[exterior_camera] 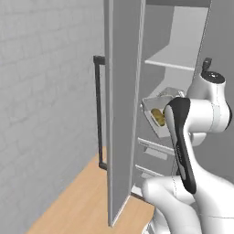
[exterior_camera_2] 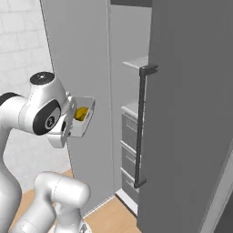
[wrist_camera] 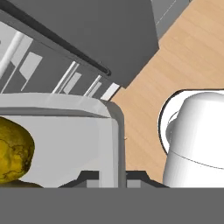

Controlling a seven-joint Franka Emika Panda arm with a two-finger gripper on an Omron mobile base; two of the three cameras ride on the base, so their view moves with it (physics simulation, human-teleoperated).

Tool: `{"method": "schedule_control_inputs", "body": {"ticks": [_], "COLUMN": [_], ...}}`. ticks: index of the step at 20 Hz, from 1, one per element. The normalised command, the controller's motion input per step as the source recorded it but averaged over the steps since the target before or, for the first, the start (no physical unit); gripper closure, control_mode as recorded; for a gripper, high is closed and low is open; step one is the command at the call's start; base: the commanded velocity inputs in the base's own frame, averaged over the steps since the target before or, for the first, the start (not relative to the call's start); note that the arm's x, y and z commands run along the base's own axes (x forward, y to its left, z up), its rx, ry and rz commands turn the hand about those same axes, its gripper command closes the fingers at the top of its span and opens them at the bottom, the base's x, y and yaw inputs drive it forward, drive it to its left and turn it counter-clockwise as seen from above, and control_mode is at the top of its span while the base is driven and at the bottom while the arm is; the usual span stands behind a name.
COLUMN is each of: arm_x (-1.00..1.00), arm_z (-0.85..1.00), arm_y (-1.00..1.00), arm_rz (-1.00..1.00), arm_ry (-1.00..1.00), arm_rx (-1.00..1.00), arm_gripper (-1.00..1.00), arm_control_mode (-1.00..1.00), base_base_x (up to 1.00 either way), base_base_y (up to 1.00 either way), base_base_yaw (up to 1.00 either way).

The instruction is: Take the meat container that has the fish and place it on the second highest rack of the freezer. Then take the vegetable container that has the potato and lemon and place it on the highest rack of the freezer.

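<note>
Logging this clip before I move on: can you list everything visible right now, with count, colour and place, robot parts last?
Freezer: one, grey, tall, doors open, straight ahead.
Handles: two, black vertical bars, one on each open door.
Shelves: pale grey boards inside the upper freezer; the full count is hidden.
Drawers: pale grey, stacked in the lower freezer.
Container: one, clear whitish tray, held tilted in front of the open freezer, below the shelf in the left base view.
Yellow-brown lumps: inside the container; potato or lemon, hard to tell apart.
Floor: light wood.
Wall: pale grey brick, left of the freezer.
Gripper: one, dark fingers shut on the container's rim.
Arm: one, white with dark joints.
</note>
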Motion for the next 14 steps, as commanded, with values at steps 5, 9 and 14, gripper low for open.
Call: {"method": "schedule_control_inputs", "body": {"ticks": [5,9,14], "arm_x": [0.00,0.00,0.00], "arm_z": [0.00,0.00,0.00], "arm_y": [0.00,0.00,0.00], "arm_rz": [0.00,0.00,0.00], "arm_ry": [0.00,0.00,0.00], "arm_rx": [0.00,0.00,0.00], "arm_gripper": [1.00,1.00,1.00], "arm_control_mode": [1.00,1.00,1.00], "base_base_x": [0.62,0.59,0.51], "base_base_y": [0.46,0.46,0.13], "base_base_yaw": [-0.41,-0.41,-0.28]}}
